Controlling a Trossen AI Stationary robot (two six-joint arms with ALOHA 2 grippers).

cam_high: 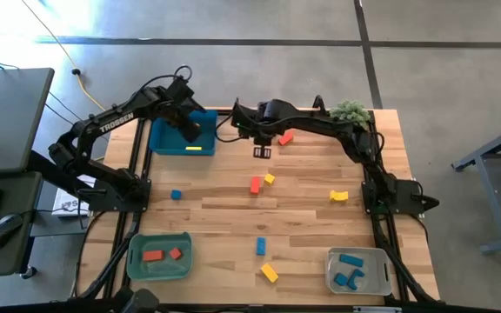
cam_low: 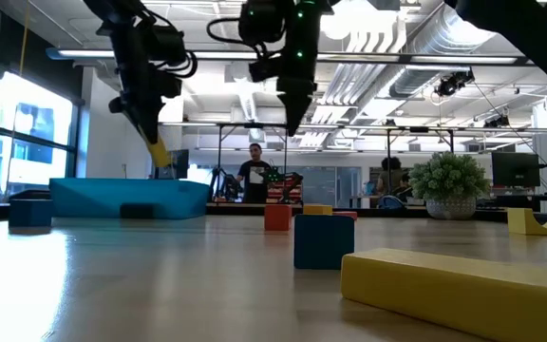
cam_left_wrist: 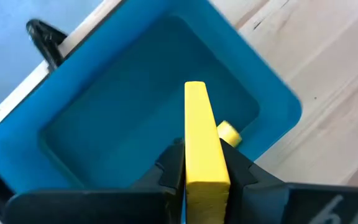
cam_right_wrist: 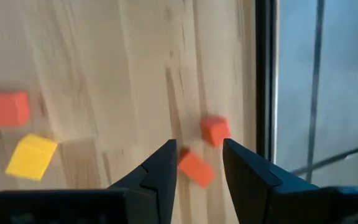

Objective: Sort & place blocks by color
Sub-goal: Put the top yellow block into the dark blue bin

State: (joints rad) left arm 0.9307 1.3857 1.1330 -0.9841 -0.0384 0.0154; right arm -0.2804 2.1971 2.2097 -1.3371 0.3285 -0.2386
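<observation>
Left gripper [cam_left_wrist: 201,171]: pinching a yellow bar [cam_left_wrist: 202,140] above the blue tray [cam_left_wrist: 92,93] at the bench's far left.
Yellow bar axis: long axis runs straight out from between the fingers, free end pointing down into the tray; in the low view it hangs tilted.
Tray contents: one small yellow block [cam_left_wrist: 229,133] lies on the tray floor, near the wall.
Right gripper [cam_right_wrist: 199,165]: fingers spread apart, hovering over the far middle of the bench [cam_high: 320,252]; nothing held.
Below the right gripper: a red-orange block [cam_right_wrist: 195,168] shows between the fingers, lying on the wood; a red-orange cube [cam_right_wrist: 215,130] just beside it.
Green tray [cam_high: 137,266]: two red-orange blocks, near left.
Grey tray [cam_high: 330,271]: blue blocks, near right.
</observation>
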